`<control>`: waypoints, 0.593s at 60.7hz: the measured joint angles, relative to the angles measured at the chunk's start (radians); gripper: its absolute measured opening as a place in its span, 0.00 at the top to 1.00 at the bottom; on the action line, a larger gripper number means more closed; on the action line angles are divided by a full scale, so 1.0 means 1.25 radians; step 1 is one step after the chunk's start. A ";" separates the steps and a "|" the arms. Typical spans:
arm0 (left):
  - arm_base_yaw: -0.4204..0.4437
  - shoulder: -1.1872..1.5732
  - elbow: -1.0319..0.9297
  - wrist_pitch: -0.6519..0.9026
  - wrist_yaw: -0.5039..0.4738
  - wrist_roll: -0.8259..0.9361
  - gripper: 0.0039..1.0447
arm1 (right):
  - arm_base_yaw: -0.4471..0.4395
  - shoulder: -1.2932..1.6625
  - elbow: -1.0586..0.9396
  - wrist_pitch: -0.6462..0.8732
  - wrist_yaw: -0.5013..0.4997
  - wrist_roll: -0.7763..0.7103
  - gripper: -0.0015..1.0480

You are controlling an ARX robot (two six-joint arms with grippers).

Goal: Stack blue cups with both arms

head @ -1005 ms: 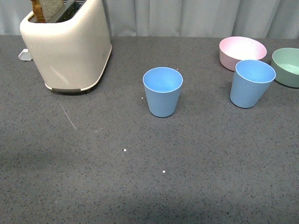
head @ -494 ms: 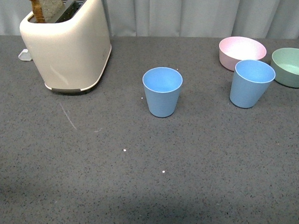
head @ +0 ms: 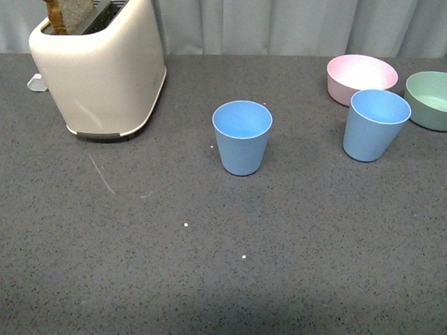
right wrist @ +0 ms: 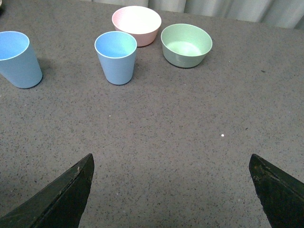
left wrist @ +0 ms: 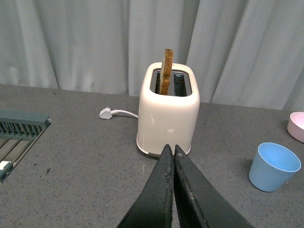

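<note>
Two light blue cups stand upright and apart on the grey table. One cup (head: 243, 137) is at the middle; it also shows in the left wrist view (left wrist: 274, 166) and the right wrist view (right wrist: 17, 59). The other cup (head: 375, 124) stands to the right, beside the bowls, and shows in the right wrist view (right wrist: 115, 57). Neither arm appears in the front view. My left gripper (left wrist: 171, 151) is shut and empty, above the table in front of the toaster. My right gripper (right wrist: 171, 161) is open wide and empty, well short of the right cup.
A cream toaster (head: 102, 65) with a slice of toast stands at the back left. A pink bowl (head: 361, 77) and a green bowl (head: 436, 100) sit at the back right, close to the right cup. A dish rack (left wrist: 19, 137) shows in the left wrist view.
</note>
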 joint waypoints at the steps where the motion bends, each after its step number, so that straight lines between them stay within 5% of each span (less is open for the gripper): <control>1: 0.000 -0.011 0.000 -0.010 0.000 0.000 0.97 | 0.000 0.000 0.000 0.000 0.000 0.000 0.09; 36: 0.000 -0.253 -0.001 -0.242 0.000 0.000 0.97 | 0.000 0.000 0.000 0.000 0.000 0.000 0.09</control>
